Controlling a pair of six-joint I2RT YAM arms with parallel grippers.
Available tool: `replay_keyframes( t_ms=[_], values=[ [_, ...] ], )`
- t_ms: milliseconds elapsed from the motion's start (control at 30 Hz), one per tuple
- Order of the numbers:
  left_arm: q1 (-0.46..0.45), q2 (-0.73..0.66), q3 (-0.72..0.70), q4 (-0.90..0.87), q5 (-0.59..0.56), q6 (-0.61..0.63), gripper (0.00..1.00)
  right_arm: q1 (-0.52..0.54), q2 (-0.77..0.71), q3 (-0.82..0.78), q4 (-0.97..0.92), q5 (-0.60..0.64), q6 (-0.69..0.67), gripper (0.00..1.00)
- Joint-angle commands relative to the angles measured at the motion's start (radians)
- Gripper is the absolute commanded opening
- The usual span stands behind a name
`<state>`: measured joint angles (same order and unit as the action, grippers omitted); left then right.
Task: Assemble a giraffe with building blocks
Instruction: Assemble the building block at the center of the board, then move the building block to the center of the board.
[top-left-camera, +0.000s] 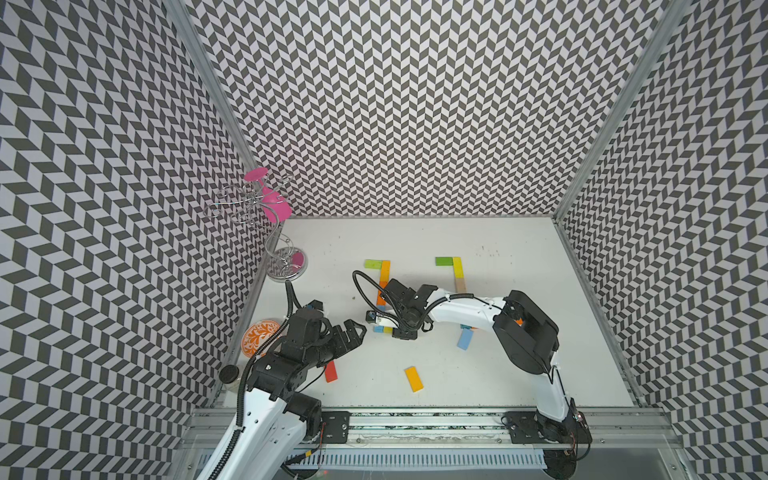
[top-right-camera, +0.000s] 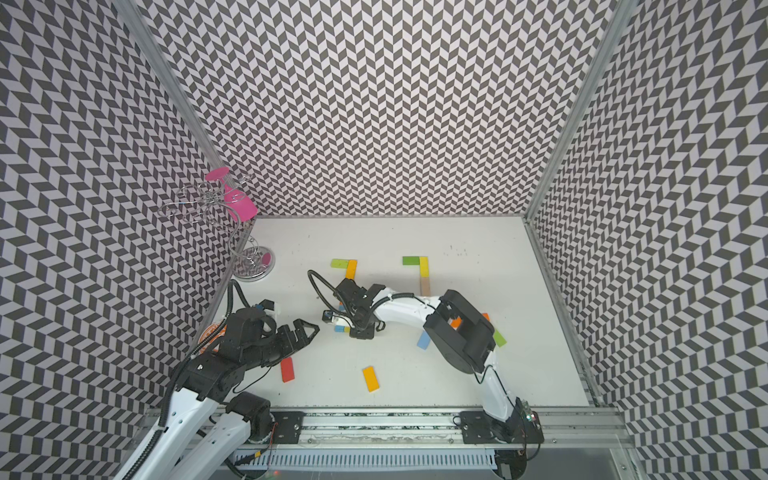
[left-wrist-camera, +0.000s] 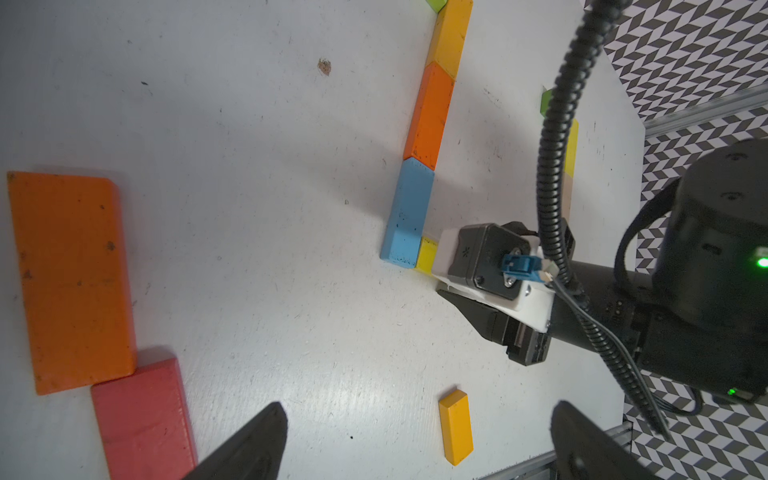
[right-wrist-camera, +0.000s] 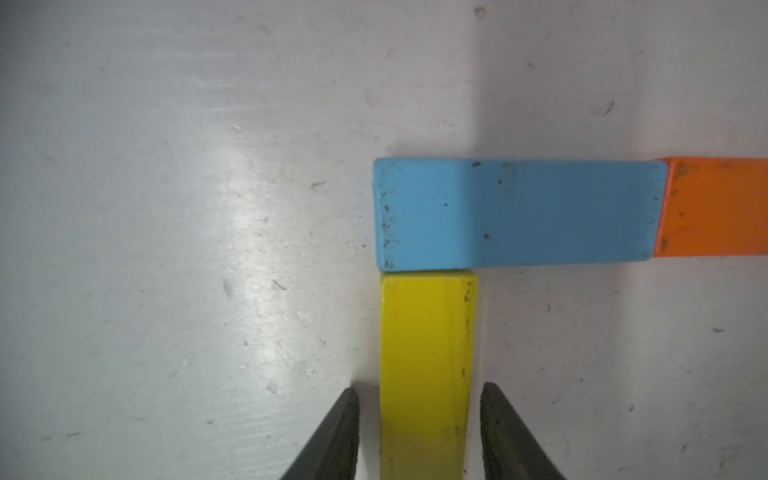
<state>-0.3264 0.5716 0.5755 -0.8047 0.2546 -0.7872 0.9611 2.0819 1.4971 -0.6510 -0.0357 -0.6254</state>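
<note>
Yellow block (right-wrist-camera: 428, 353), right wrist view: flat on the white surface (right-wrist-camera: 166, 208), between the right claw (right-wrist-camera: 419, 390) tips with a sliver of gap each side. The claw is parted, gripping nothing. Its end butts a blue block (right-wrist-camera: 515, 212), which meets an orange block (right-wrist-camera: 715, 208).
Left wrist view: left claw (left-wrist-camera: 419, 409) gaping wide, empty; red block (left-wrist-camera: 141, 415) beside one finger.
Both top views: amber block (top-left-camera: 414, 379) (top-right-camera: 370, 379) lies alone on open surface.

a robotics lab test cell: black-and-white zigzag walls (top-left-camera: 415, 104) box in a white table (top-left-camera: 498, 374), and a metal rail (top-left-camera: 415, 432) at its front carries the left arm (top-left-camera: 266, 415) and right arm (top-left-camera: 457, 309).
</note>
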Motion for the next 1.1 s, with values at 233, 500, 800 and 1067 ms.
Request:
replay_keyframes(
  t_ms=[233, 500, 800, 1067],
  values=[
    [0.003, -0.003, 0.054, -0.049, -0.076, -0.001, 1.00, 0.006, -0.092, -0.016, 0.015, 0.002, -0.001, 0.68],
    [0.003, 0.086, 0.142, -0.158, -0.259, -0.026, 1.00, 0.003, -0.327, -0.141, 0.156, 0.005, 0.061, 0.72],
    [0.012, 0.368, 0.265, -0.199, -0.518, -0.055, 1.00, 0.030, -0.710, -0.510, 0.511, 0.019, 0.288, 0.72],
    [0.133, 0.521, 0.171, -0.028, -0.420, -0.040, 1.00, 0.116, -0.955, -0.756, 0.735, 0.076, 0.398, 0.70]
  ],
)
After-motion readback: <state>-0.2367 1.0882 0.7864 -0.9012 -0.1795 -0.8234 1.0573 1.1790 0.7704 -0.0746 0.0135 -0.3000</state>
